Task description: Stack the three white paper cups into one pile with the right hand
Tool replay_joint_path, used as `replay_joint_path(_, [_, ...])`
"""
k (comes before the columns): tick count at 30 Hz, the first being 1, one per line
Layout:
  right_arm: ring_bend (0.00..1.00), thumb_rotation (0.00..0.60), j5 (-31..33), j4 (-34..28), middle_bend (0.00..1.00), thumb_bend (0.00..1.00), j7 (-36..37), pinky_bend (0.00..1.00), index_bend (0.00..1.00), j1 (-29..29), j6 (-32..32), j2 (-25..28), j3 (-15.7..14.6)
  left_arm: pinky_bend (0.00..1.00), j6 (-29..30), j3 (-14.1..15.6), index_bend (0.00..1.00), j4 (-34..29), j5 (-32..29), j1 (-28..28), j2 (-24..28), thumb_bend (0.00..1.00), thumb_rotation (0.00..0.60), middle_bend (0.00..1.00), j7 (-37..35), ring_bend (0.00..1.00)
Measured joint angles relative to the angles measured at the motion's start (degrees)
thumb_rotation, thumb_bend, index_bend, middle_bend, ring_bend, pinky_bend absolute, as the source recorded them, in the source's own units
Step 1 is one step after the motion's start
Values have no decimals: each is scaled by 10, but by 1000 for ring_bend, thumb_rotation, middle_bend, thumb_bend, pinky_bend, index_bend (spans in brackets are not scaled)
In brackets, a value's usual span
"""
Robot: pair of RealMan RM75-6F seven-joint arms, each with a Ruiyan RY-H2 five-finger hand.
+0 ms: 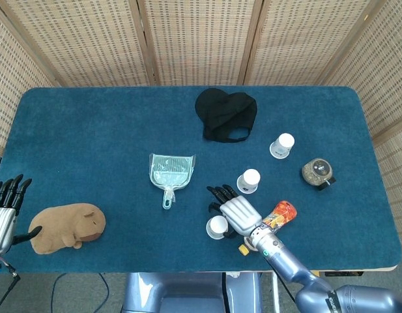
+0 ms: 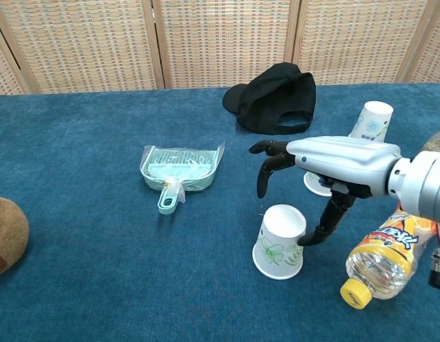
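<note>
Three cups stand upside down and apart on the table: the near cup by the front edge, the middle cup behind it, the far cup back right. None is stacked yet. My right hand hangs over the near cup with fingers spread and curled down past its far side and the thumb low at its right wall; it looks to be just touching, though I cannot be sure, and I hold nothing. My left hand is open at the table's left edge, beside the plush.

Risks: paper walls crush if I squeeze hard; a one-sided push tips the cup. The bottle lies just beside my wrist and could roll if nudged.
</note>
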Motion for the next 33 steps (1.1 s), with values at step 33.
replay_joint_path(33, [0, 600, 2, -71, 185, 250, 1, 0, 580, 2, 70, 76, 39, 0, 1, 2, 0, 1, 4, 0, 0, 30, 600, 0, -3, 0])
